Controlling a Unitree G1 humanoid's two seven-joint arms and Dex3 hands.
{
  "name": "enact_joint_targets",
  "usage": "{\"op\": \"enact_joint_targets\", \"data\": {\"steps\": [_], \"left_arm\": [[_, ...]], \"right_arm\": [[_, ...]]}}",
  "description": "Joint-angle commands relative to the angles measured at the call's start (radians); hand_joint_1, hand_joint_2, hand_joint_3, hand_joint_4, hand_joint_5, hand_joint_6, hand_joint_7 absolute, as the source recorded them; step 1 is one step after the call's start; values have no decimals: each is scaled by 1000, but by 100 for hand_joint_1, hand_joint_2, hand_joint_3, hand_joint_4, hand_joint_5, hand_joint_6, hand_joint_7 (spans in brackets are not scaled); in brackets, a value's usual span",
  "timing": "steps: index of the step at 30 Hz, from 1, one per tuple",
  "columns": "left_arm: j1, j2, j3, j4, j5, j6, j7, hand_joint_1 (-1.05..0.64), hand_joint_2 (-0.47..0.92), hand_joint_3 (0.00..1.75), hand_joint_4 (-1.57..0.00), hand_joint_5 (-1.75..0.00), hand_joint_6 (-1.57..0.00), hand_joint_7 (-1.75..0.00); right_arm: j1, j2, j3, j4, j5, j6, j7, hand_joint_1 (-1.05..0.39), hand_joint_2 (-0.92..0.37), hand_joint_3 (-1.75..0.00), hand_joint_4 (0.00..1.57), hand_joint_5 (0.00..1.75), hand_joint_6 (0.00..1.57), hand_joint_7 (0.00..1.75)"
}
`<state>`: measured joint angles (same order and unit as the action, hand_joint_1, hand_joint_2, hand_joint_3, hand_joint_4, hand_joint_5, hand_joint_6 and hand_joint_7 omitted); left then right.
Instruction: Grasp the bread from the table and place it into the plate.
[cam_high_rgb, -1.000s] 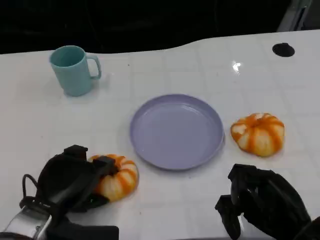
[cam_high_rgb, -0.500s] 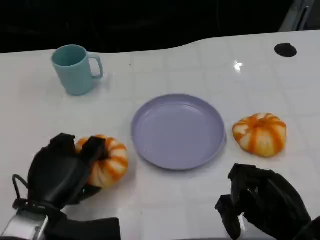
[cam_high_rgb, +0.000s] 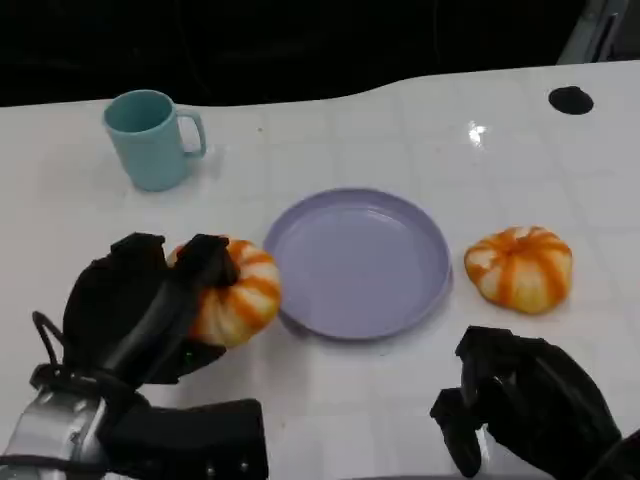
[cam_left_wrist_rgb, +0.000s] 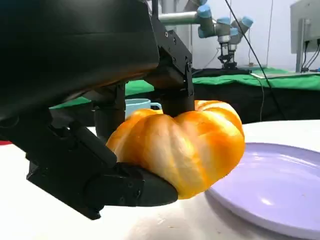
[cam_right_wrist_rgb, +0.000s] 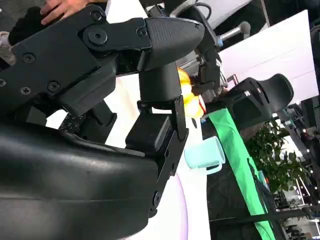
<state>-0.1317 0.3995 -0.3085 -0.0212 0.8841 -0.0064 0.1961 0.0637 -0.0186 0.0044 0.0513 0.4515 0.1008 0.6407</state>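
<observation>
Two orange-striped buns are on the table: your left hand (cam_high_rgb: 150, 305) grips one bun (cam_high_rgb: 238, 290) at lower left of the frame, fingers wrapped over its top, just beside the plate (cam_high_rgb: 355, 262) rim. It looks soft and light, so hold its sides gently. The other bun (cam_high_rgb: 519, 267) lies right of the plate; a mug (cam_high_rgb: 152, 138) stands upper left, well clear. Your right hand (cam_high_rgb: 525, 410) holds nothing, fingers curled, lower right.
</observation>
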Motion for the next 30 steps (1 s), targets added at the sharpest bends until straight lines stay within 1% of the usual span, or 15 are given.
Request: {"op": "enact_joint_targets", "data": {"steps": [1, 2, 4, 7, 11, 13, 14, 18, 19, 21, 23, 24, 25, 27, 30], "left_arm": [[-65, 0, 6, 2, -13, -19, -18, -22, 62, 83, -83, -175, -60, -173], [-87, -6, 0, 15, -12, -24, -21, -22, 62, 82, -83, -175, -59, -174], [-129, -17, -13, 45, -15, -40, -25, -23, 66, 76, -81, -175, -63, -166], [-183, -31, -40, 100, -9, -70, -26, -24, 68, 75, -83, -175, -65, -167], [-244, -66, -71, 187, -12, -114, 11, -24, 60, 78, -89, -175, -78, -143], [-271, -86, -77, 238, -23, -139, 26, -22, 57, 81, -89, -175, -72, -164], [-287, -94, -81, 267, -26, -152, 36, -21, 56, 82, -89, -175, -70, -169], [-345, -121, -97, 354, -33, -178, 39, -21, 50, 93, -90, -175, -69, -174], [-361, -129, -100, 379, -43, -187, 33, -21, 49, 98, -91, -175, -69, -164], [-392, -145, -105, 428, -66, -200, 18, -20, 48, 101, -93, -175, -93, -99], [-419, -156, -112, 472, -75, -210, 17, -20, 48, 102, -93, -175, -103, -76], [-436, -163, -117, 501, -77, -214, 23, -22, 48, 98, -93, -175, -102, -85], [-449, -170, -122, 525, -78, -217, 29, -22, 48, 97, -93, -175, -89, -124], [-480, -184, -135, 579, -81, -224, 33, -22, 49, 98, -92, -175, -75, -162], [-520, -202, -145, 654, -97, -249, 37, -22, 51, 102, -93, -175, -73, -173]], "right_arm": [[0, -12, -11, -4, 9, -4, 1, -93, -65, -52, 121, 155, 106, 138], [1, -12, -10, -6, 8, -4, 1, -93, -65, -52, 121, 155, 106, 138], [2, -12, -10, -7, 8, -4, 1, -93, -65, -52, 121, 155, 106, 138], [4, -13, -9, -8, 6, -7, 1, -94, -66, -51, 121, 155, 106, 138], [4, -13, -8, -8, 3, -8, 0, -94, -66, -50, 121, 156, 105, 139], [4, -12, -9, -7, 3, -10, 1, -94, -66, -50, 121, 156, 105, 138], [4, -12, -9, -6, 4, -11, 2, -94, -67, -50, 121, 156, 105, 139], [4, -12, -9, -6, 2, -14, 2, -94, -67, -50, 121, 156, 105, 140], [4, -12, -9, -5, 2, -16, 3, -93, -67, -49, 120, 156, 105, 140], [2, -12, -10, 1, 5, -18, 8, -93, -67, -49, 120, 156, 104, 140], [1, -13, -11, 3, 8, -17, 11, -93, -68, -49, 120, 156, 104, 139], [1, -13, -11, 4, 8, -17, 10, -93, -67, -48, 120, 156, 104, 139], [1, -12, -11, 3, 7, -17, 9, -93, -67, -48, 120, 156, 105, 139], [0, -12, -12, 5, 8, -19, 11, -93, -68, -48, 120, 156, 105, 139], [2, -11, -10, 3, 5, -21, 10, -93, -68, -48, 121, 156, 105, 140]]}}
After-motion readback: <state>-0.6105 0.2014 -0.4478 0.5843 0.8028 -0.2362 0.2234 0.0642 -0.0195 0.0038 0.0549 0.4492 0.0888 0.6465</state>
